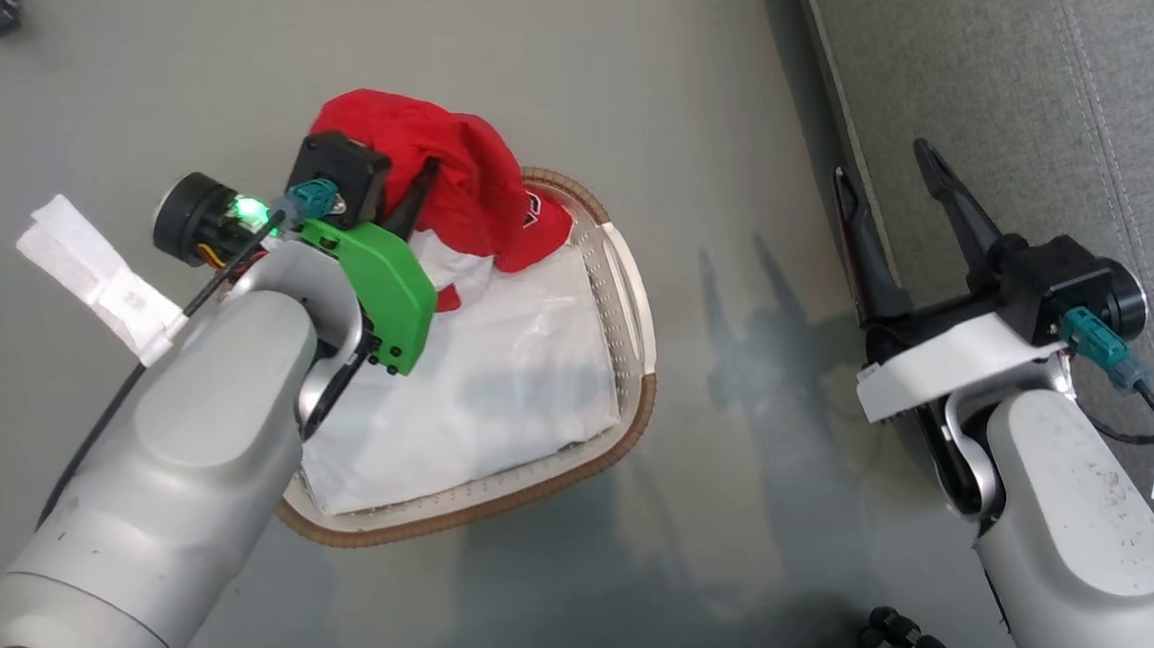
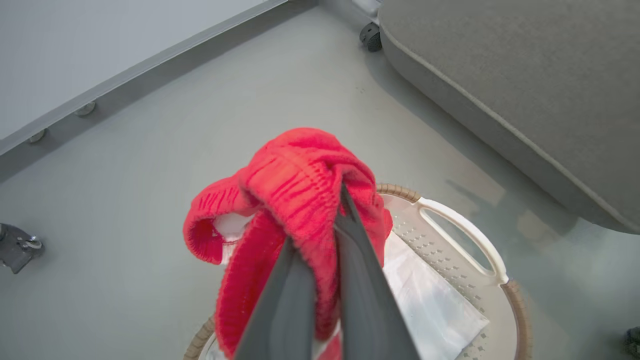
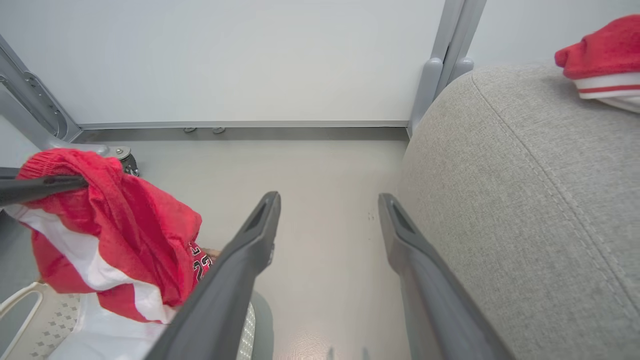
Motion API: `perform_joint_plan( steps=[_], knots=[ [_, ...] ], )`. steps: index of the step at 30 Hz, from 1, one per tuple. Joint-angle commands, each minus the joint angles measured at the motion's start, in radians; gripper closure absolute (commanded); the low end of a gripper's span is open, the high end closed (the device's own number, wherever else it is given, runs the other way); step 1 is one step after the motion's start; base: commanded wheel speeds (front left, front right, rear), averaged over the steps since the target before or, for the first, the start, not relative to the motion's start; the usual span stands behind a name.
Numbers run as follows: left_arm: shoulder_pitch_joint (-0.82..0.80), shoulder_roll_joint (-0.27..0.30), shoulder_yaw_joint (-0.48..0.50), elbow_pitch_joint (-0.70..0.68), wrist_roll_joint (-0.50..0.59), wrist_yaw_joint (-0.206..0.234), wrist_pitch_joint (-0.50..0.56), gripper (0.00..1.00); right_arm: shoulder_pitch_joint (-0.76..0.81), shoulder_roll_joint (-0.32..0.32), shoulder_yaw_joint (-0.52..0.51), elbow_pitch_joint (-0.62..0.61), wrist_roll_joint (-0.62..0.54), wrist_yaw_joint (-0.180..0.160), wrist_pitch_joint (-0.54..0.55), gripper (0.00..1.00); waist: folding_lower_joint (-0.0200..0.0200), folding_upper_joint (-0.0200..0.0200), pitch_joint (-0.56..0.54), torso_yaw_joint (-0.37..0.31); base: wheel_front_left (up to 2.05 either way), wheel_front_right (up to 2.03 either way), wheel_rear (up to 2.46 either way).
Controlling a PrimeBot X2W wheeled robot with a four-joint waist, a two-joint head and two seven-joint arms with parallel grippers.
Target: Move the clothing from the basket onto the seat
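Note:
My left gripper is shut on the ribbed waistband of a red piece of clothing, lifted over the far end of the basket. In the head view the clothing hangs in a bunch from the left gripper, its white stripe trailing onto the white sheet inside the basket. My right gripper stands open and empty at the edge of the grey seat. In the right wrist view another red garment with white trim lies on the seat.
Grey floor separates the basket from the seat. A white paper strip is wrapped around the cable on my left arm. A caster wheel stands by the seat's corner, near the wall. Small black objects sit at the bottom.

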Motion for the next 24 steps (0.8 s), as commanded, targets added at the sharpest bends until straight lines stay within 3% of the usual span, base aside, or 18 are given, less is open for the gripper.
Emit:
perform_joint_plan(
  steps=[1,13,24],
  knots=[
    [0.014,-0.002,-0.014,-0.025,-0.008,0.002,-0.012,1.0,0.029,-0.004,-0.008,0.011,-0.009,-0.001,-0.002,0.0,-0.0001,0.0,-0.115,0.05,0.0,0.0,0.0],
    [0.019,-0.011,-0.084,-0.206,-0.092,0.002,-0.021,1.0,0.139,-0.004,-0.009,0.077,-0.031,-0.001,-0.002,0.0,-0.0001,0.0,-0.414,0.113,0.0,0.0,0.0],
    [-0.02,-0.037,-0.047,-0.289,-0.162,0.017,-0.003,1.0,0.174,-0.004,0.071,0.096,-0.002,-0.001,-0.002,0.0,-0.0001,0.0,-0.584,0.12,0.0,0.0,0.0]
  ],
)
